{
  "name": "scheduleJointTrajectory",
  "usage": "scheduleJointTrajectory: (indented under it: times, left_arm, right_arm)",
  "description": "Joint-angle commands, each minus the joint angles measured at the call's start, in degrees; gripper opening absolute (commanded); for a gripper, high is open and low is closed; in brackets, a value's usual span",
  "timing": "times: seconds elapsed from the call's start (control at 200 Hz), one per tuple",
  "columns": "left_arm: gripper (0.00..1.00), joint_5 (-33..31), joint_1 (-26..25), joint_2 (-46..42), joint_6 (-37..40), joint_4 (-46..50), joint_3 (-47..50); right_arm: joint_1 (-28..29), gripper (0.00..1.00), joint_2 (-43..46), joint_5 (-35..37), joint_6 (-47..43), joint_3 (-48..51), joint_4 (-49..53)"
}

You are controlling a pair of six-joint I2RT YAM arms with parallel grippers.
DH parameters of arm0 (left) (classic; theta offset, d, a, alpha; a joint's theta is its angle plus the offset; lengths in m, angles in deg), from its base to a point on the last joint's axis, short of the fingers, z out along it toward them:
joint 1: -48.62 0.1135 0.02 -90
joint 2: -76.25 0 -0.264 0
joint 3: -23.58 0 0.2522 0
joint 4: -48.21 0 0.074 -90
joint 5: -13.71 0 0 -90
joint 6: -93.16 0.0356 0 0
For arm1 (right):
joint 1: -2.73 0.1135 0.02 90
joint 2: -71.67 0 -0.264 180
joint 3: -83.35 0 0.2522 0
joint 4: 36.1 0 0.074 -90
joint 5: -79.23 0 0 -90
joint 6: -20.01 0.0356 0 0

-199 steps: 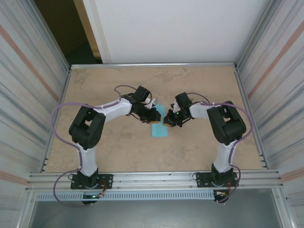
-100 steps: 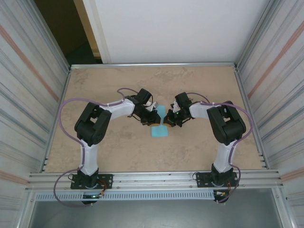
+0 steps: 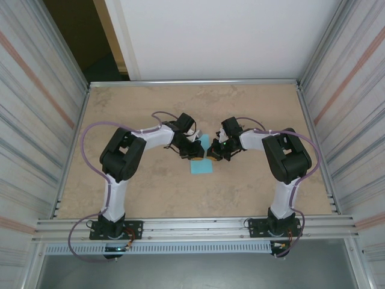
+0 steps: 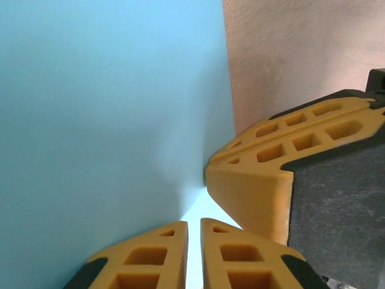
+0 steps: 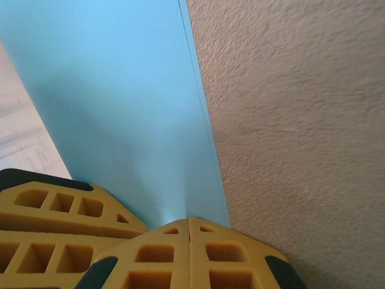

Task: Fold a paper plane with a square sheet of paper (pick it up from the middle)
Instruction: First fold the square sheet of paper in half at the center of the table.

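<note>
left end effector [image 4: 194,241], right end effector [image 5: 188,236] touch unmarked paper [image 3: 202,167]

The square sheet of paper [image 3: 202,166] lies on the middle of the table [image 3: 150,192]. The left gripper [image 3: 194,150] is near its middle, the right gripper [image 3: 212,154] its far-right edge.

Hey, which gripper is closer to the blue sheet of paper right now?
Too close to call: both are at the blue sheet. The left gripper is on its left side, and the right gripper is shut on its right edge.
</note>
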Motion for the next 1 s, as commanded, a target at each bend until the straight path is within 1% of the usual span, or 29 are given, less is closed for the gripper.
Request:
scheduleJointTrajectory:
  times: [0.0,0.085,0.266,0.396,0.551,0.666,0.762,0.882,0.997]
  left_arm:
    - [0.15,0.33,1.3,0.65,1.8,0.73,1.32]
    - [0.15,1.82,3.12,0.04,2.5,-0.29,3.4]
    - [0.16,2.67,6.69,-1.3,5.66,0.19,7.1]
    - [0.16,-0.11,9.15,-2.38,7.72,2.87,8.18]
    - [0.16,-1.48,10.96,-6.66,7.36,2.51,9.48]
    - [0.16,2.81,9.89,-10.12,5.23,-2.39,10.1]
    - [0.16,4.47,7.1,-10.64,3.12,-6.36,10.06]
    - [0.16,5.44,3.95,-7.71,-0.83,-12.35,9.81]
    - [0.17,5.49,2.28,-4.34,-2.71,-14.92,8.38]
  right_arm:
    - [1.38,0.0,-6.86,13.28,-0.94,4.25,11.17]
    - [1.27,0.0,-7.68,13.83,-1.05,4.34,13.11]
    - [0.78,0.0,-8.61,14.6,-1.09,6.22,13.86]
    - [0.69,0.0,-8.63,14.83,-1.06,6.87,13.95]
    - [0.69,0.0,-8.44,14.79,-1.04,6.79,13.88]
    - [0.78,0.0,-8.54,14.68,-0.96,6.49,13.9]
    - [0.95,0.0,-8.62,14.71,-0.89,6.47,13.72]
    - [1.0,0.0,-9.13,14.69,-0.73,6.78,13.24]
    - [0.97,0.0,-9.45,14.61,-0.75,7.04,12.98]
